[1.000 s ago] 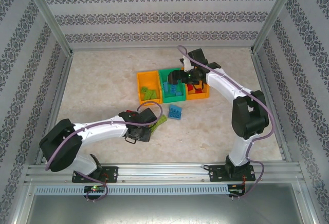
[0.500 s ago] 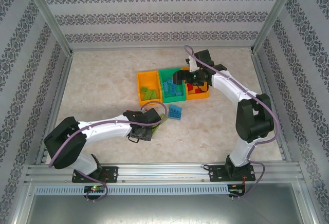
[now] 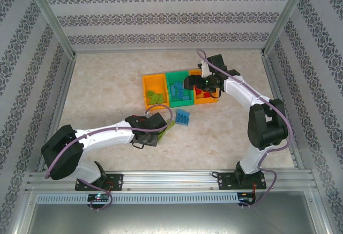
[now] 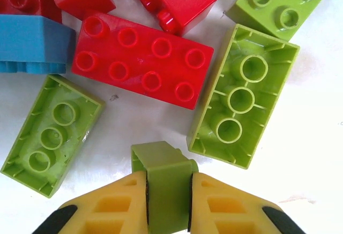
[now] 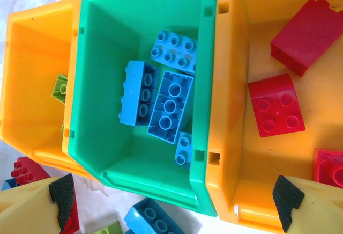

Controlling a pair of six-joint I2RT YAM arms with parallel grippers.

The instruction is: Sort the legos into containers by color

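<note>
The left claw [image 4: 167,196] is pinching a lime lego [image 4: 161,159], its lower half hiding inside the grip; the right claw [image 5: 174,199] is hanging open over the containers [image 5: 210,57].

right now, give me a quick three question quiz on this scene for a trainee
1. True or false: the left gripper is shut on a lime green brick.
2. What colour are the bricks lying in the green bin?
3. The right gripper over the bins is: A open, B shut on a red brick.
Key: 1 true; 2 light blue; 3 A.
</note>
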